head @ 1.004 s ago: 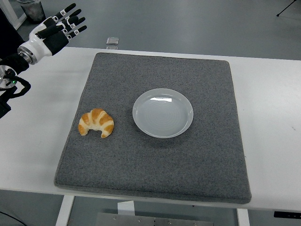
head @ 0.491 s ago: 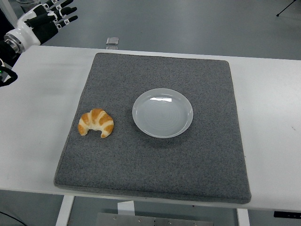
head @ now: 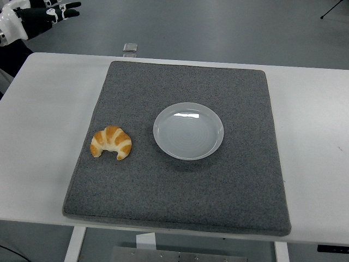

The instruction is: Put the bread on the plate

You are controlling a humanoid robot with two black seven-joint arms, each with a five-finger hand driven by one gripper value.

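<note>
- Bread (head: 111, 142): a golden-brown croissant with paler stripes, curved like a crescent with both tips pointing toward the bottom of the frame. It lies flat, left of centre, on the grey mat.
- Plate (head: 188, 131): round, white and glossy, holding nothing, sitting flat near the frame's centre, just right of the bread and not touching it.

Only the left hand (head: 38, 13) shows, up in the far left corner beyond the white table's (head: 49, 136) back edge. Its black fingers (head: 68, 6) stretch out straight, holding nothing, with the white wrist cuff behind them. The right arm is nowhere visible.
</note>
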